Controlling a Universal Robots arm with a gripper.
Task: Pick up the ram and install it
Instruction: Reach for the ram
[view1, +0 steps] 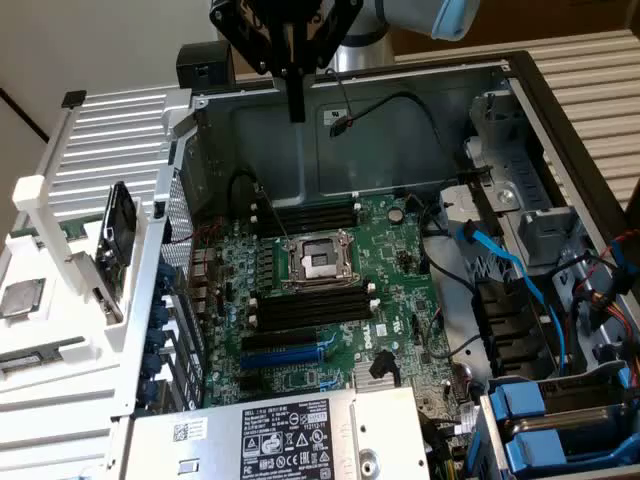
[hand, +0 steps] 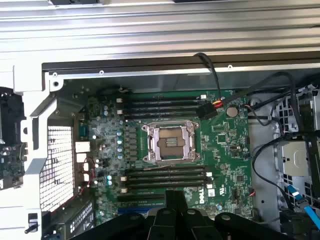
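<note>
Grey metal case (view1: 280, 150) lies open across the exterior view. Its green motherboard (view1: 400, 300) sits at the centre, with black memory slots (view1: 310, 305) above and below the socket (view1: 318, 258). A white rack (view1: 110, 140) takes up the left of the frame. The black tool (view1: 295, 112) hangs at top centre over the case's far wall, fingers pressed together. The ram (view1: 38, 357) lies flat on the rack at lower left, well apart from the tool.
</note>
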